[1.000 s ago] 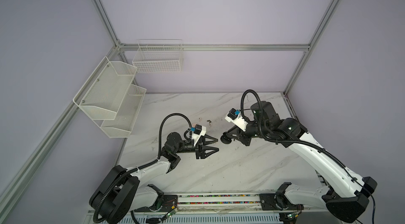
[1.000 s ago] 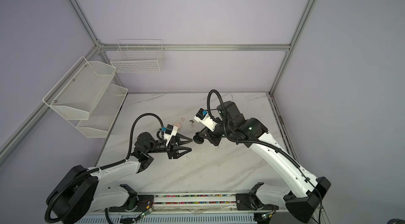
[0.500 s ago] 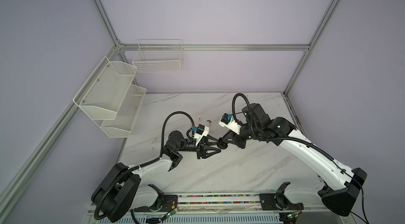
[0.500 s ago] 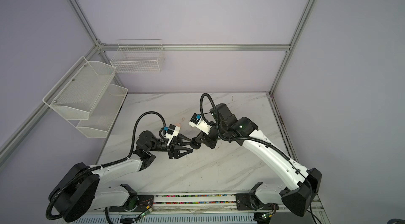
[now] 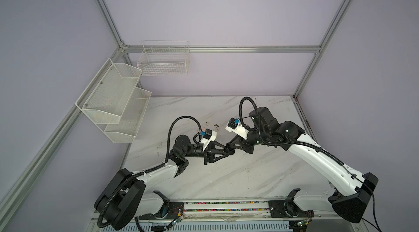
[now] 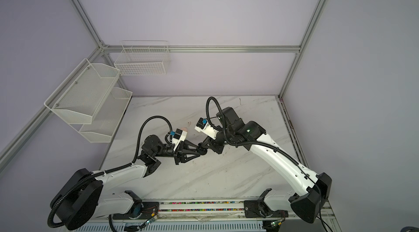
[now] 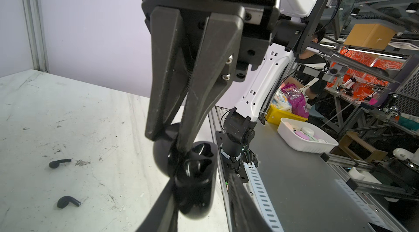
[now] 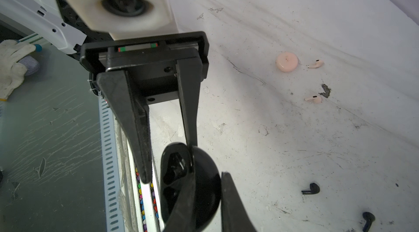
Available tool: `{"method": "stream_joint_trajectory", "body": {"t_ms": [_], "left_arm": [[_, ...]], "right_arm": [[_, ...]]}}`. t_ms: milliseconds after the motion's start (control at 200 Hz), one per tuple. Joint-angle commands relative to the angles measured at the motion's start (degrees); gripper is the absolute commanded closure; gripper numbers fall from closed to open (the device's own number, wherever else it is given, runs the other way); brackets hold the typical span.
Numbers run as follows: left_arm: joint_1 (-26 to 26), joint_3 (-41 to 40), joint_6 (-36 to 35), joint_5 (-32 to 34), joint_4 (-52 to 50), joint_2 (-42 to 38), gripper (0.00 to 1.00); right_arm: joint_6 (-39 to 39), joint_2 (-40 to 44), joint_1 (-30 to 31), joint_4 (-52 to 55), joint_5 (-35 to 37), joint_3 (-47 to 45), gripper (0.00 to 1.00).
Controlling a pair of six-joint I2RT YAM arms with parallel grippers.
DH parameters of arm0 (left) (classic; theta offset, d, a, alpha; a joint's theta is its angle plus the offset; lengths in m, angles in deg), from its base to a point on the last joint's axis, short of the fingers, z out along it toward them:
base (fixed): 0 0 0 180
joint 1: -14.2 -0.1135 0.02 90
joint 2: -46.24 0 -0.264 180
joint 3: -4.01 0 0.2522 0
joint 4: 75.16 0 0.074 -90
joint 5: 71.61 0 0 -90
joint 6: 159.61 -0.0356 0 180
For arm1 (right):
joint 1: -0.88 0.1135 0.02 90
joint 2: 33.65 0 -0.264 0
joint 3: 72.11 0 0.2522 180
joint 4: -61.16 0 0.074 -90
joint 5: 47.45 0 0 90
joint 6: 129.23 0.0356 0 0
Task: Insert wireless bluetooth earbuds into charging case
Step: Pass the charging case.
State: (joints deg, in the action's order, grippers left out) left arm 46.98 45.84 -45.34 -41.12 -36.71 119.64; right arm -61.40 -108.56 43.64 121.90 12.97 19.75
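The black charging case (image 5: 231, 150) hangs open above mid-table between both grippers. My right gripper (image 8: 208, 174) is shut on its domed half (image 8: 207, 187). My left gripper (image 7: 201, 181) straddles the half with the wells (image 7: 196, 174): one finger sits in the crease, and a thin gap shows at the other. Two black earbuds (image 8: 310, 189) (image 8: 367, 219) lie on the marble, also visible in the left wrist view (image 7: 59, 163) (image 7: 68, 201). Two pale pink earbuds (image 8: 315, 63) (image 8: 314, 99) lie by a shut pink case (image 8: 286, 61).
White mesh shelves (image 5: 113, 97) and a wire basket (image 5: 163, 60) hang on the left and back walls. A brownish speck of debris (image 8: 325, 90) lies near the pink earbuds. The rail (image 5: 226, 203) runs along the table's front edge.
My right arm has carried the black case leftwards to the left gripper. The left jaws have narrowed from wide open to close around the case's well half.
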Motion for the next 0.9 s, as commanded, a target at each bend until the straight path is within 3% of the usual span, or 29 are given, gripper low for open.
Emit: {"method": "stream_joint_trajectory", "body": {"t_ms": [0,275,370,585,780,895], "left_arm": [[0.13,5.05,-1.16,-0.34,1.76,-0.3,0.72],[0.18,4.8,-1.16,-0.44,2.15,0.07,0.83],[0.19,4.62,-1.15,-0.3,2.11,0.07,0.87],[0.27,3.32,-1.55,1.78,1.68,-1.53,0.98],[0.62,2.77,-3.45,5.99,-1.85,-3.3,1.0],[1.25,3.0,-6.15,11.06,-7.45,-5.67,1.0]], "right_arm": [[-1.4,-0.81,0.3,-0.22,-0.47,1.0,0.99],[-0.86,-1.33,0.61,-0.66,-0.38,1.14,0.98],[-0.79,-1.64,0.63,-0.27,0.55,1.77,0.79],[0.99,-1.43,0.65,2.04,7.01,4.77,0.47],[7.18,1.12,0.65,5.71,13.6,12.6,0.32],[15.59,4.63,0.65,3.05,16.86,12.15,0.31]]}}
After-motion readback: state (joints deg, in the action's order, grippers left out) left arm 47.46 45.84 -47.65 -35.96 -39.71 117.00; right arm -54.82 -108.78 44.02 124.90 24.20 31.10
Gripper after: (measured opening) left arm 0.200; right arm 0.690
